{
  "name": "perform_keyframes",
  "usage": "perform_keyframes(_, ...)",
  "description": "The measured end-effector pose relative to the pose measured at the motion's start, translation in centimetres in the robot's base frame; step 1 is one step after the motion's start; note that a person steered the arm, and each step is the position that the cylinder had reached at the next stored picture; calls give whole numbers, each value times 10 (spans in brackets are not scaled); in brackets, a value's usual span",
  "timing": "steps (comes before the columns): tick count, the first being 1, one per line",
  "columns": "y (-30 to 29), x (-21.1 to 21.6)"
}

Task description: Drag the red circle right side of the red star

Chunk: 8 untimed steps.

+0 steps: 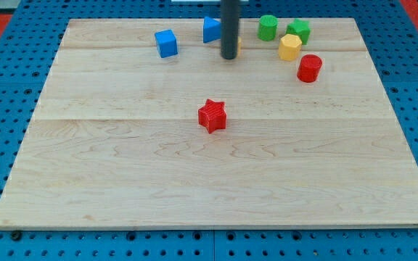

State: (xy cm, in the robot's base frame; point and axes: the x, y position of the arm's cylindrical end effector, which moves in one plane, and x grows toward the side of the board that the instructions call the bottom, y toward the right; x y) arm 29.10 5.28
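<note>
The red circle is a short red cylinder near the view's top right. The red star lies near the board's middle, well to the lower left of the circle. My tip stands near the view's top centre, above the star and far left of the red circle, touching neither.
A blue cube sits at top left. A blue block stands just left of the rod, partly behind it. A green cylinder, a green block and a yellow block cluster above the red circle. The wooden board ends at blue pegboard.
</note>
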Motion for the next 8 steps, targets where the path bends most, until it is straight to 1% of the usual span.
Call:
perform_keyframes(1, 5, -5)
perform_keyframes(2, -72, -4)
perform_keyframes(3, -102, -22)
perform_keyframes(5, -11, -29)
perform_keyframes(6, 9, -29)
perform_keyframes(8, -2, -31)
